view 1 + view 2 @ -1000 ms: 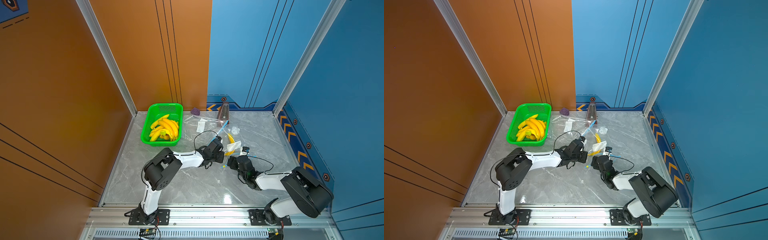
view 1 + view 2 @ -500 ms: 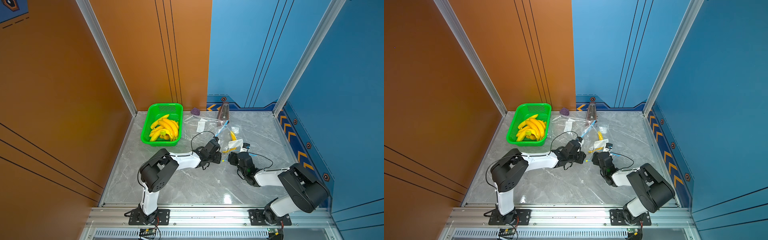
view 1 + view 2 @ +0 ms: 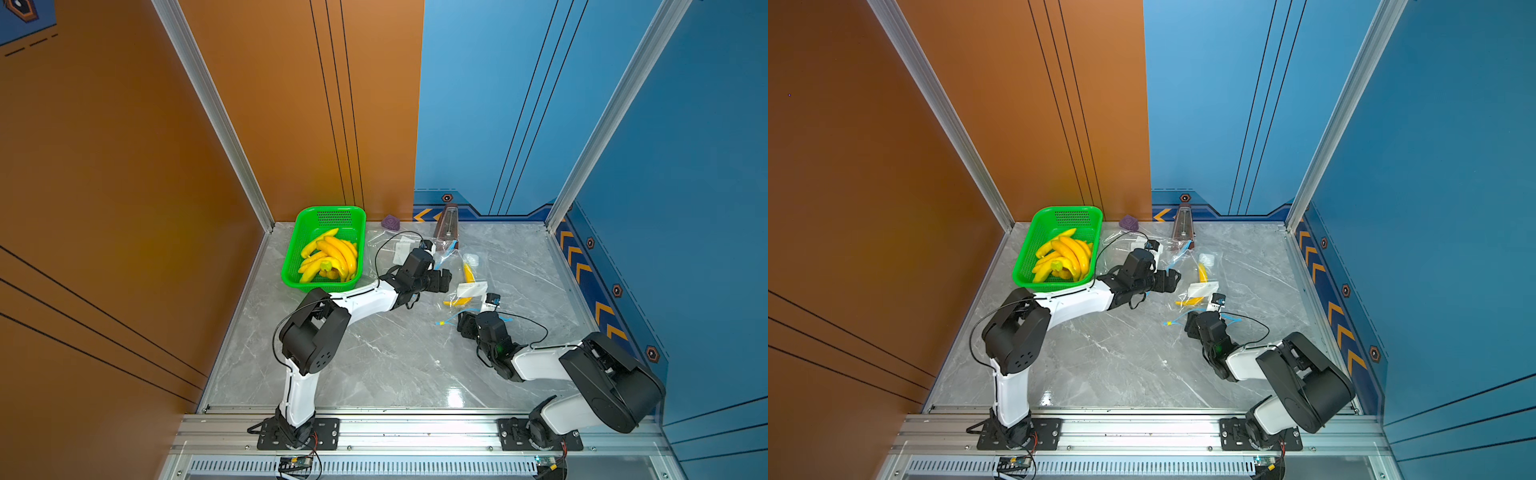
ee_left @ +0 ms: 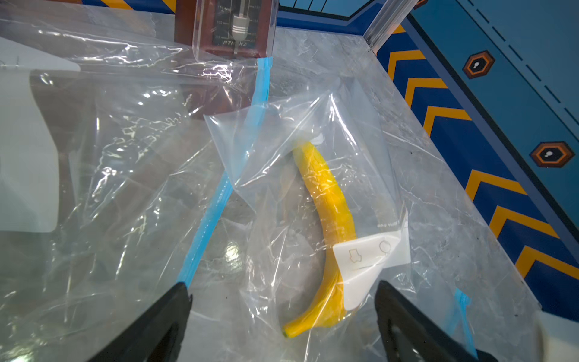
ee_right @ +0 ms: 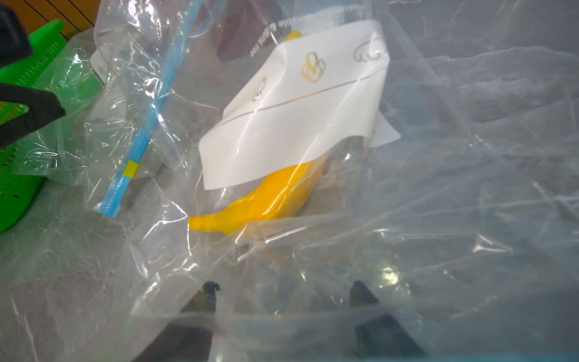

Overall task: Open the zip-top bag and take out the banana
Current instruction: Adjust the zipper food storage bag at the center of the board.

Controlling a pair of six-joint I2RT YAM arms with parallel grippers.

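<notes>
Ahead of spread left fingers [image 4: 163,319]: banana [image 4: 329,200] inside bag [image 4: 282,131].

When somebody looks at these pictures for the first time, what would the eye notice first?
The bright green basket of yellow bananas, at the back beside the orange wall, stands out first. Then comes the single banana inside the clear zip-top bag, lying on the grey table. The left gripper points at it with open jaws.

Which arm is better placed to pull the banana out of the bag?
Right arm, probably: its open jaws seem inside the bag, facing the banana; the left arm is outside the film.
</notes>
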